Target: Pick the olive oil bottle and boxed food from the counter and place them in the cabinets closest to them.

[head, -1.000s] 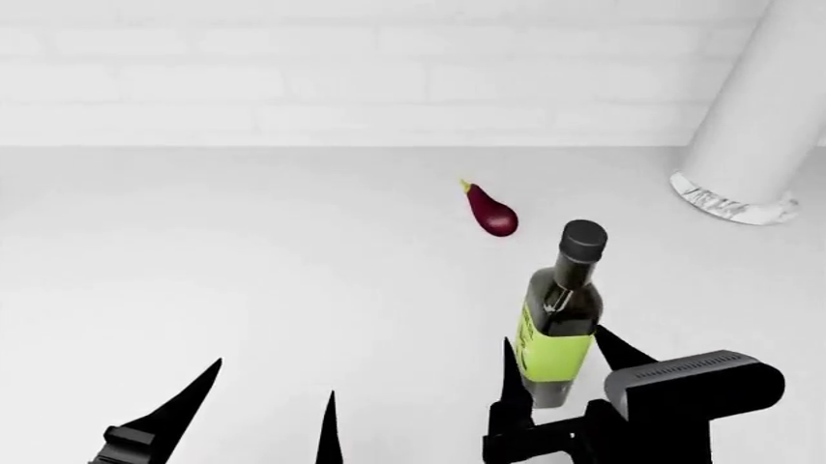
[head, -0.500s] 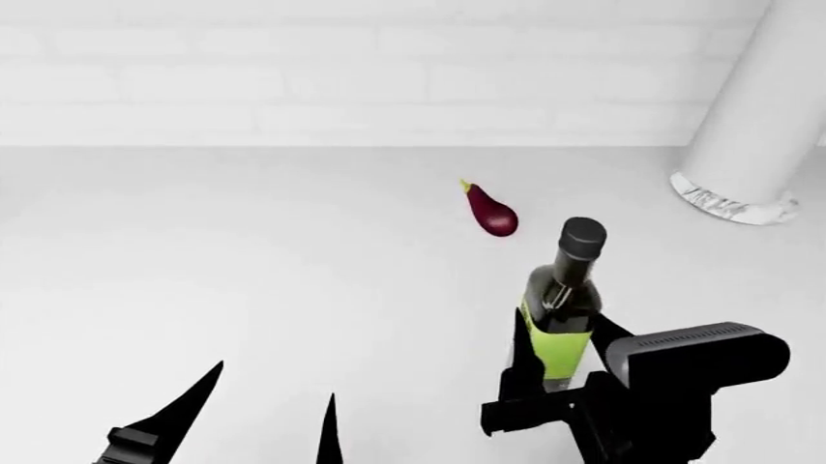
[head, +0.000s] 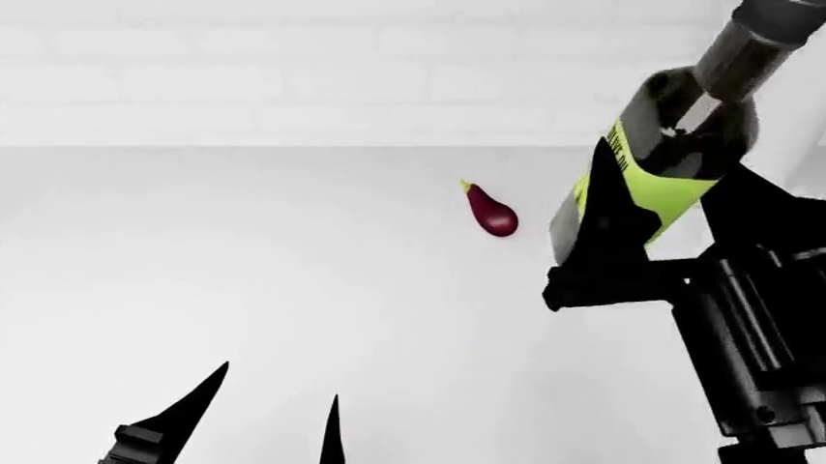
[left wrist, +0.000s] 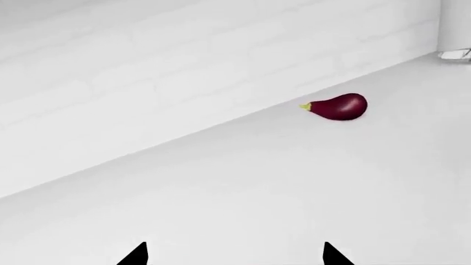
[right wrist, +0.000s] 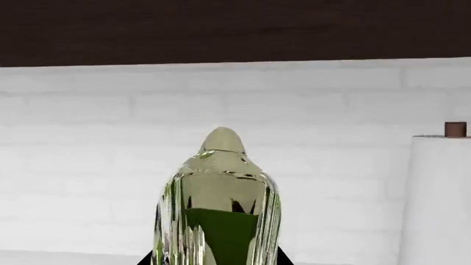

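The olive oil bottle [head: 671, 159] hangs high above the white counter [head: 258, 271], tilted with its neck toward the upper right. My right gripper [head: 652, 208] is shut on its yellow-green label. In the right wrist view the bottle [right wrist: 218, 204] fills the space between the fingers, glossy and tapering up to its neck end. My left gripper [head: 271, 411] stays low at the near edge, open and holding nothing; its two dark fingertips [left wrist: 136, 255] frame bare counter. The boxed food is out of view.
A small purple eggplant [head: 490, 211] lies on the counter near the white brick wall [head: 323, 68]; it shows too in the left wrist view, eggplant [left wrist: 338, 106]. A white paper-towel roll [right wrist: 438, 199] stands at the right. A dark cabinet underside [right wrist: 235, 30] runs above the wall.
My right gripper closed on the olive oil bottle and lifted it off the counter, up and to the right, tilting it. The left arm has barely moved.
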`<state>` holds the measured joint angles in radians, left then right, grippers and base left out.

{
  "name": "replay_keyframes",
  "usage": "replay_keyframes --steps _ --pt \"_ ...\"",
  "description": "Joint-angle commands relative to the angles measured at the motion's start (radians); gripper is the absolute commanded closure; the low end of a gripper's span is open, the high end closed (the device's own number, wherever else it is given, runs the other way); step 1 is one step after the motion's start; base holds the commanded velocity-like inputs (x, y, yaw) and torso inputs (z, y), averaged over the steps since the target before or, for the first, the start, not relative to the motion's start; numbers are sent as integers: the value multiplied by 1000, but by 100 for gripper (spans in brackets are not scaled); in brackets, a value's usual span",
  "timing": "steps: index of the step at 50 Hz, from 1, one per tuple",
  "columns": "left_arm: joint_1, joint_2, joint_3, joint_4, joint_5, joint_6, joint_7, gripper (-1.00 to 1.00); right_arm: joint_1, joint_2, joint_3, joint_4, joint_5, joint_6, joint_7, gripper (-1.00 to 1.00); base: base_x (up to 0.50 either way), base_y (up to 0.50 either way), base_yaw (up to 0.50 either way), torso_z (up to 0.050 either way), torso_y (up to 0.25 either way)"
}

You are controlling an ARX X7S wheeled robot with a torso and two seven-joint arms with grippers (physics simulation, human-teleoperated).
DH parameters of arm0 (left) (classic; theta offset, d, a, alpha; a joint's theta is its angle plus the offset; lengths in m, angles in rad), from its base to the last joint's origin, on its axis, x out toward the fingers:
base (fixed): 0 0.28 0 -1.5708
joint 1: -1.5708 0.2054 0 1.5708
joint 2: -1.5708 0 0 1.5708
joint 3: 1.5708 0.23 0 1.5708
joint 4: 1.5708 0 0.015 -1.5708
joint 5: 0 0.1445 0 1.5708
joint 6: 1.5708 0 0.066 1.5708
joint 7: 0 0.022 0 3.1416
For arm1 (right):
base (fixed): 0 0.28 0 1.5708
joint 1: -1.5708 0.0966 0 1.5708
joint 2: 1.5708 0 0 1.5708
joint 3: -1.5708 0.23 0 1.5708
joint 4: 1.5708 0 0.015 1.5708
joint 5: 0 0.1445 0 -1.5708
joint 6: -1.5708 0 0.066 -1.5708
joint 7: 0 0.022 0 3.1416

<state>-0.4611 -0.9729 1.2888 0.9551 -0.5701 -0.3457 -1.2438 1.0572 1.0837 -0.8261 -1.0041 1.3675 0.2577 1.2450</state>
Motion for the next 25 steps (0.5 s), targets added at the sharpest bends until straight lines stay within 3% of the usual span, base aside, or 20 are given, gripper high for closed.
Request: replay_keyframes --steps 1,3,12,25 --pt "6 -6 -2 -29 1 42 28 -100 525 32 131 -43 378 71 182 100 0 0 0 0 0" --pt "6 -2 -1 -34 2 43 32 -100 586 12 211 -42 458 129 230 100 0 0 0 0 0" --pt "9 7 6 -34 11 38 34 -100 864 -17 245 27 597 192 293 100 0 0 0 0 0" --pt "9 25 15 -31 18 22 30 -100 962 -137 206 176 555 247 224 100 0 0 0 0 0"
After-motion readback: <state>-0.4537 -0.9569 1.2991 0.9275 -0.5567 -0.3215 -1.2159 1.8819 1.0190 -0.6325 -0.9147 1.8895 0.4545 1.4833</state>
